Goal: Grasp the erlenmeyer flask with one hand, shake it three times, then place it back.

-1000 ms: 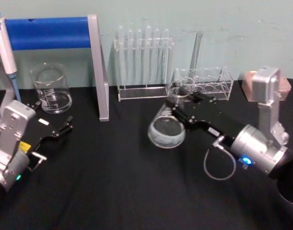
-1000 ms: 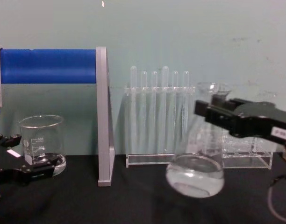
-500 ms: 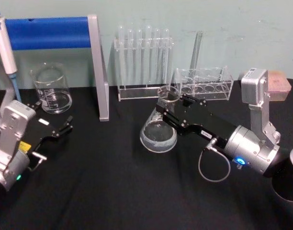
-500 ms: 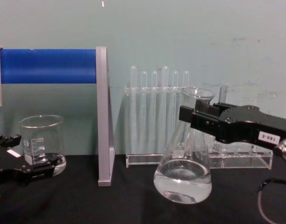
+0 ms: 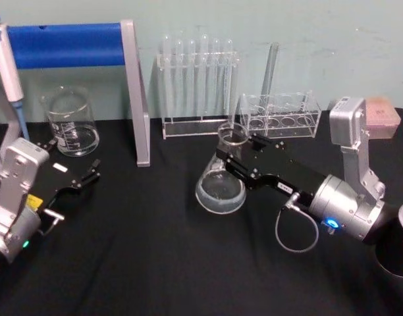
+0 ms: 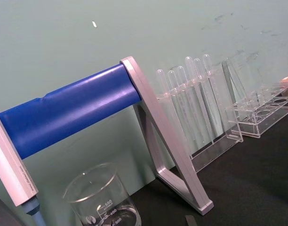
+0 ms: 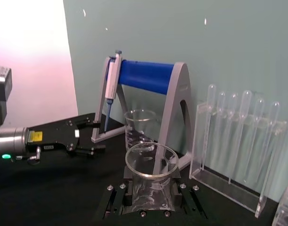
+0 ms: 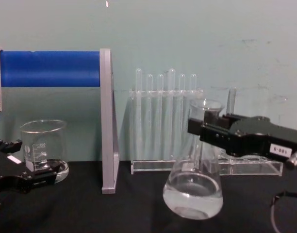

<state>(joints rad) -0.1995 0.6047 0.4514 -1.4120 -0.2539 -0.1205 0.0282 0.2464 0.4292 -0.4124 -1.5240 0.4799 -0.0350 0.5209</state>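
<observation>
The erlenmeyer flask (image 5: 220,184) is clear glass with a little liquid in its wide base (image 8: 192,193). It hangs tilted over the middle of the black table. Its base is close to the cloth, and I cannot tell whether it touches. My right gripper (image 5: 236,155), the hand, is shut on the flask's neck just under the flared rim (image 7: 150,161). In the chest view that gripper (image 8: 201,128) reaches in from the right with a white number label. My left gripper (image 5: 75,189) rests open at the left, near the beaker, holding nothing.
A glass beaker (image 5: 71,122) stands back left under a blue-barred pipette stand (image 5: 63,44) with a pipette (image 5: 6,66). A rack of test tubes (image 5: 198,82) and a lower clear rack (image 5: 281,113) line the back. A pink block (image 5: 383,120) and a dark cylinder (image 5: 395,251) are at the right.
The right gripper has swung the flask from a steep tilt with its base raised, leftward and down, then slightly back right. It now hangs more upright and lower. The left arm is unmoved.
</observation>
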